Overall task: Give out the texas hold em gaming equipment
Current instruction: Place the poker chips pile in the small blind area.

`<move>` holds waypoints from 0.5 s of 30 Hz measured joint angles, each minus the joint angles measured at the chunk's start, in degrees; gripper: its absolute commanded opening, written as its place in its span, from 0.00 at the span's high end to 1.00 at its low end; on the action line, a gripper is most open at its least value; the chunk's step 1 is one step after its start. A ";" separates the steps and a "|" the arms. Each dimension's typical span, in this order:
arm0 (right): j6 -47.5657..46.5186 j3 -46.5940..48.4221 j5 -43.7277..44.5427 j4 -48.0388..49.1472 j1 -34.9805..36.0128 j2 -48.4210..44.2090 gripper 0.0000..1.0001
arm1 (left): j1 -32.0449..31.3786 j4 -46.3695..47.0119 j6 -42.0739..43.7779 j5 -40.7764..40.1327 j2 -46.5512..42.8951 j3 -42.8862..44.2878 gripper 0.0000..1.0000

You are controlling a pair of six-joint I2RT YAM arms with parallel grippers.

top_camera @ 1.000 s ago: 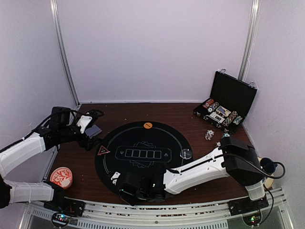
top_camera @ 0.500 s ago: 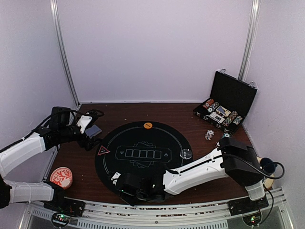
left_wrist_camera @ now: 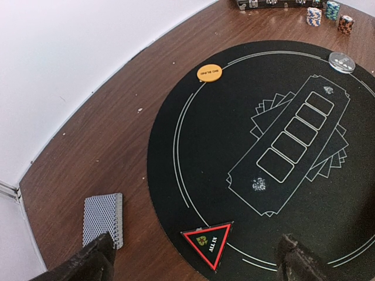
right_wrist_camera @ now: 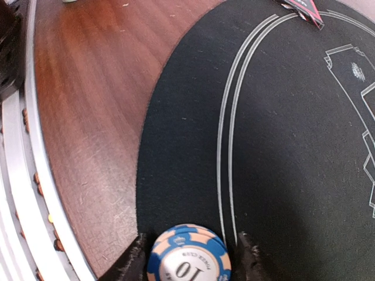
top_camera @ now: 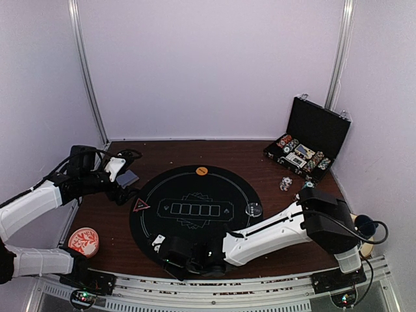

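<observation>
On the brown wooden counter (top_camera: 273,162) lies a big round black mat (top_camera: 195,170) with white lines. At the far right corner stands an open black case (top_camera: 318,130) with more chips in it. The left arm's fingers (left_wrist_camera: 88,260) are wide apart and hold nothing. They hang above the left side of the mat. Below them, a grey-blue pack of cards (left_wrist_camera: 102,219) lies on the wood just off the mat. A red triangle marker (left_wrist_camera: 206,243) sits on the mat's edge. A small round orange disc (left_wrist_camera: 209,73) sits on the far edge. The right arm's fingers (right_wrist_camera: 133,263) are down low at the near edge of the mat. Between them sits a little stack of blue and peach poker chips (right_wrist_camera: 188,257), on the mat just outside the white lines. The fingers are close on both sides, but I cannot tell if they squeeze it or not. I think the step now is putting these chips down at the near seat. Next, the fingers should open more and go straight up, so the stack does not tip.
</observation>
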 measured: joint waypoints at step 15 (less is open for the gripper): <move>-0.79 -1.18 3.26 -7.08 -1.42 -11.85 0.00 | 0.00 0.00 0.02 0.00 0.00 0.00 0.02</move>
